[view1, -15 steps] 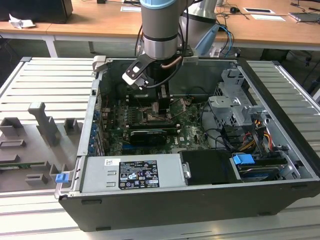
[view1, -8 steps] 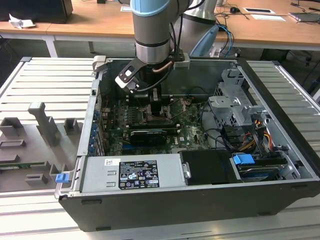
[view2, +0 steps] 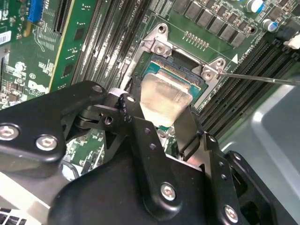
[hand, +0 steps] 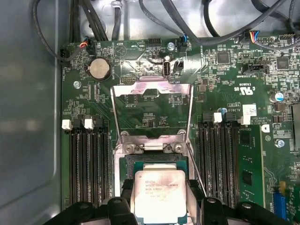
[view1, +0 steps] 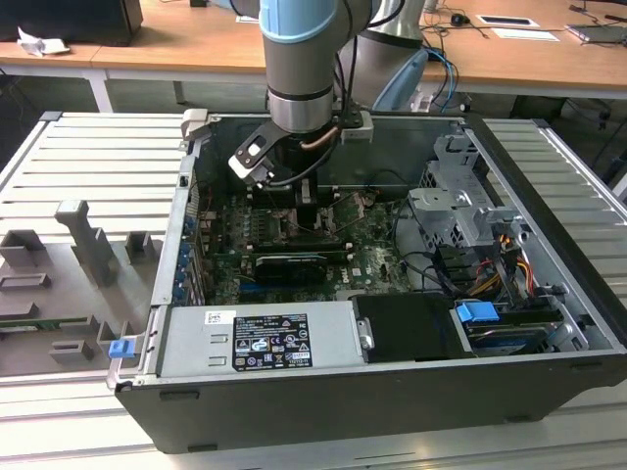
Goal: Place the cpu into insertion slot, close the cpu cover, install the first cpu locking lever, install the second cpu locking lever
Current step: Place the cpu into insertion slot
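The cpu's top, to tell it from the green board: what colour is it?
Pale silver-beige metal; the cpu shows clearest in the first wrist view.

Arm [view1: 302,59] points down, pincer [view2: 161,110] (black fingers [view2: 140,129]) clamped on the cpu [hand: 159,194]

In the exterior view a ribbed grey metal table [view1: 88,157] carries grey moulded blocks [view1: 88,245] near its edge at the exterior view's left. Beyond its far edge stand wooden desks [view1: 196,44] on white frames [view1: 101,93]. A black box [view1: 69,20] and crumpled white paper [view1: 41,43] sit on the leftward desk; paper sheets [view1: 524,32] lie rightward. Light is even and soft.
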Action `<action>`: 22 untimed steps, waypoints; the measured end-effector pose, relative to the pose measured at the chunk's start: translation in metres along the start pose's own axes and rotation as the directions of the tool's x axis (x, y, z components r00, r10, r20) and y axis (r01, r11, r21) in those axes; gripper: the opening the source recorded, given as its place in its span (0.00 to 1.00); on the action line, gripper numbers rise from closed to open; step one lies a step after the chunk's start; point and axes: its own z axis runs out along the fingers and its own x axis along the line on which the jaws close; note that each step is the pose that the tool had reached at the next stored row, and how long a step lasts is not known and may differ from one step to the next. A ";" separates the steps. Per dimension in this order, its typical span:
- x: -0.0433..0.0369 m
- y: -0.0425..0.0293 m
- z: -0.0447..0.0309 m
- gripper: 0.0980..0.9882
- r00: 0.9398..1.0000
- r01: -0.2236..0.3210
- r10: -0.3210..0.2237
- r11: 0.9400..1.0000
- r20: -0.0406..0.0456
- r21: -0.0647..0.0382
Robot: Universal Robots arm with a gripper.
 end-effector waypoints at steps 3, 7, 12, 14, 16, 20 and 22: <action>0.0004 -0.0003 0.0029 0.48 1.000 0.004 -0.004 1.000 0.002 0.000; 0.0025 -0.0007 0.0076 0.48 1.000 0.004 -0.004 1.000 0.009 0.000; 0.0045 -0.0010 0.0102 0.48 1.000 0.012 -0.012 1.000 0.009 0.000; 0.0050 -0.0011 0.0109 0.48 1.000 0.013 -0.013 1.000 0.010 0.000; 0.0052 -0.0012 0.0124 0.48 1.000 0.013 -0.013 1.000 0.012 0.000; 0.0051 -0.0013 0.0126 0.50 1.000 0.014 -0.014 1.000 0.016 0.000; 0.0053 -0.0005 0.0127 0.57 1.000 0.014 -0.014 1.000 0.016 0.000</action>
